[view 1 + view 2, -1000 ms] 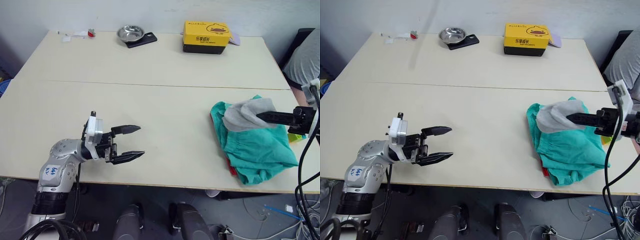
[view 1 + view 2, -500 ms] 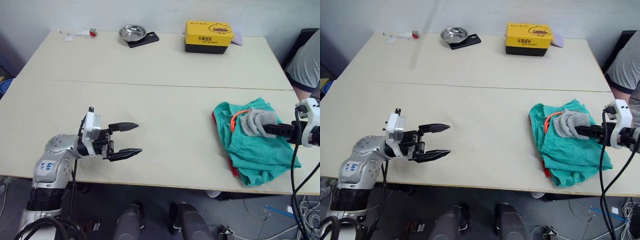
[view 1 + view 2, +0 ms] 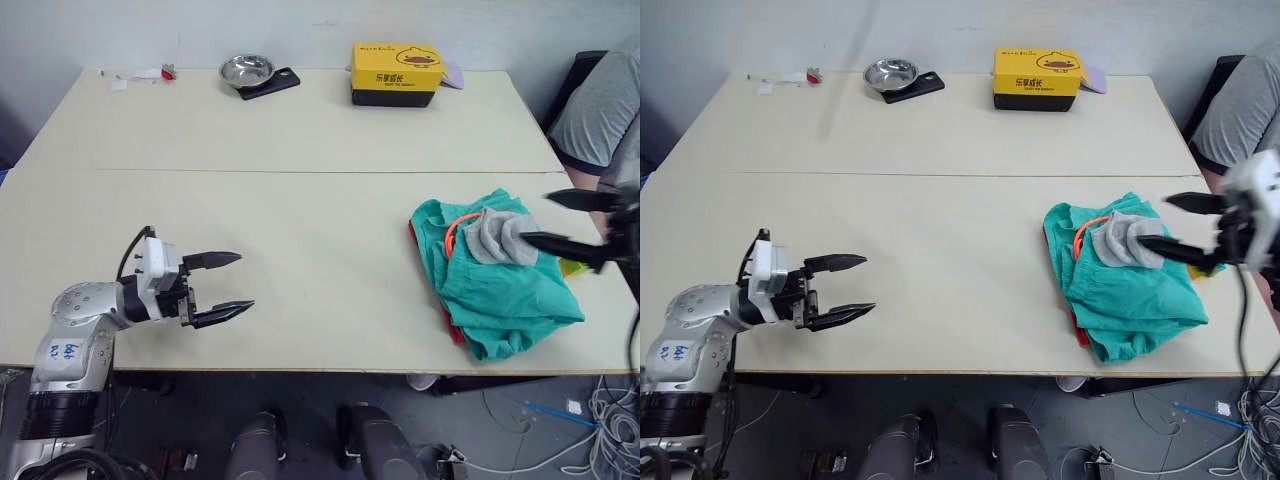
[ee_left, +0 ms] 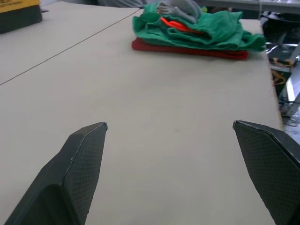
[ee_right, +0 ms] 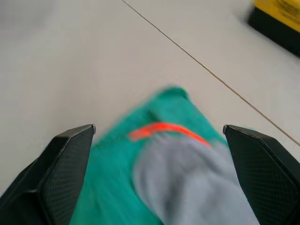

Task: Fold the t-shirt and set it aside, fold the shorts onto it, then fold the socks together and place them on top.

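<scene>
Socks (image 3: pixel 497 235) lie on the shorts (image 3: pixel 500 290), over the t-shirt (image 4: pixel 187 49), at my right. My right gripper (image 3: pixel 560 220) gapes wide beside them; my left gripper (image 3: pixel 225 285) gapes wide, well apart.

The red t-shirt (image 4: pixel 187 49) lies folded flat at the bottom of a pile on the right. The green shorts (image 3: pixel 500 290) sit on it, a bit crumpled. The grey socks (image 3: pixel 497 236) rest on top.
</scene>
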